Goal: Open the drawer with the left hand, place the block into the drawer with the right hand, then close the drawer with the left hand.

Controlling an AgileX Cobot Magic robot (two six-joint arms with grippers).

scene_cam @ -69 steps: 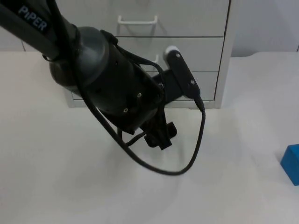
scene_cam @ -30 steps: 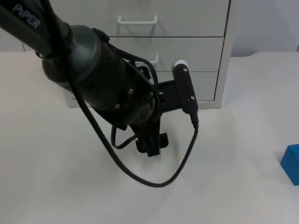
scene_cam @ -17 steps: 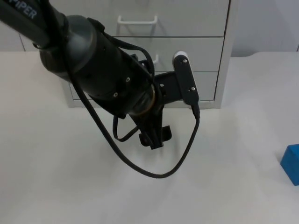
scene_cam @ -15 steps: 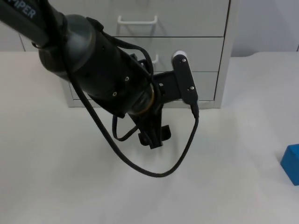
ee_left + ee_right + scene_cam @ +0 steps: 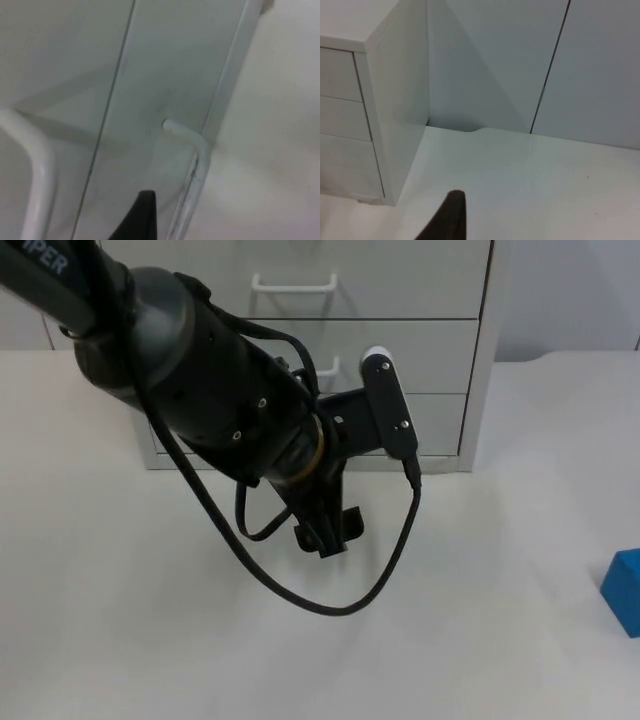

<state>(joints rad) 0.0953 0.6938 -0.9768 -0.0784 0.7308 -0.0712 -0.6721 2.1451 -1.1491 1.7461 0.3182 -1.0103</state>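
A white drawer cabinet [image 5: 440, 350] stands at the back of the table, and its visible drawer fronts sit flush. The top drawer's white handle [image 5: 293, 284] is in plain sight. The middle drawer's handle [image 5: 327, 367] peeks out behind my left arm. My left gripper [image 5: 325, 532] hangs low over the table just in front of the cabinet's lowest drawer, which the arm hides. The left wrist view looks closely at drawer fronts with one white handle [image 5: 194, 150] and a second handle [image 5: 37, 170] beside it. A blue block [image 5: 625, 590] lies at the table's right edge.
The right wrist view looks at the cabinet's side panel [image 5: 397, 110], the grey partition wall [image 5: 520, 60] and bare table [image 5: 535, 185] beside it. White table top [image 5: 480, 640] stretches between the left arm and the block.
The left arm has swung slightly left and turned at the wrist. Its gripper stays low before the cabinet, a little left of where it was. The block has not moved.
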